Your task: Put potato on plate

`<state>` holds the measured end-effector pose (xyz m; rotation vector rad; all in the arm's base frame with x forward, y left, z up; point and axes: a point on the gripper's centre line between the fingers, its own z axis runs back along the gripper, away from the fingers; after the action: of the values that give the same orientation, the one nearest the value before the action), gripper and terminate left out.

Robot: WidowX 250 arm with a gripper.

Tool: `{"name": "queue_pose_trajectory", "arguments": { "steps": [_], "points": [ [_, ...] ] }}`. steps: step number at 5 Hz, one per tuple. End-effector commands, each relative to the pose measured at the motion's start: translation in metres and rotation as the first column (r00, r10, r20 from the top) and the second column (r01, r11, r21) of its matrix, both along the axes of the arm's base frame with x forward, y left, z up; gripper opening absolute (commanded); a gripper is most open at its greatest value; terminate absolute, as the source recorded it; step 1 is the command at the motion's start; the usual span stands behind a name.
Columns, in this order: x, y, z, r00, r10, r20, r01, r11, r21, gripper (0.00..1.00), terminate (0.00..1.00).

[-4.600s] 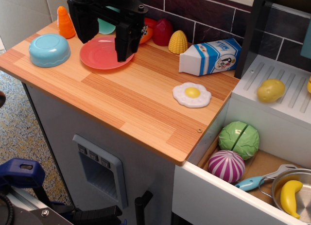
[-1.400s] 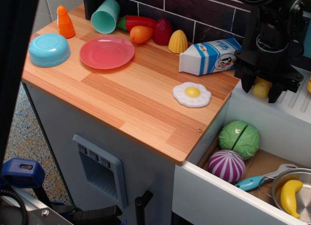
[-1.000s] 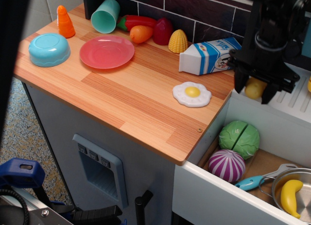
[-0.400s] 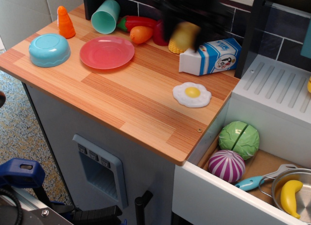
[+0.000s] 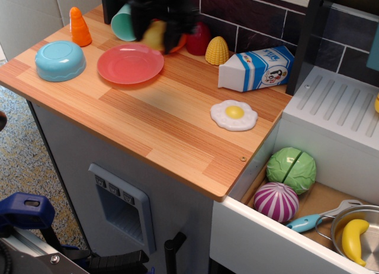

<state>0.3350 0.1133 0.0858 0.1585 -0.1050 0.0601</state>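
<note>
Hanging above the far rim of the coral-pink plate [image 5: 129, 64], the black gripper [image 5: 157, 32] shows as a motion-blurred shape, and we see its fingers closed on the pale yellow potato [image 5: 156, 34], which sits between them in the air; the blur keeps us from judging how firmly it is pinched. The plate itself lies flat on the wooden counter [image 5: 154, 114] with nothing on it. To its left, the light-blue bowl [image 5: 60, 60] rests upside down, so we cannot see inside it. Behind the plate, a teal cup [image 5: 122, 23] lies on its side, its mouth only partly hidden by the gripper. Beside the milk carton [image 5: 256, 67] lies a fried egg [image 5: 234, 115], apart from the plate. In the open drawer [image 5: 323, 200] at lower right we find a green cabbage [image 5: 291, 169] touching a purple onion [image 5: 276, 201], and a metal pot [image 5: 362, 234] holding a banana [image 5: 355, 238].
</note>
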Motion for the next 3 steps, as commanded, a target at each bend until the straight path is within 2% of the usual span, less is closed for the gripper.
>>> {"name": "queue_pose_trajectory", "arguments": {
  "steps": [1,3],
  "points": [
    [0.01,0.047,-0.01,0.997,-0.044,0.067,0.044,0.999,0.012,0.0,0.0],
    [0.017,0.069,-0.035,0.989,-0.113,0.098,0.115,0.993,-0.02,0.0,0.0]
  ]
}}
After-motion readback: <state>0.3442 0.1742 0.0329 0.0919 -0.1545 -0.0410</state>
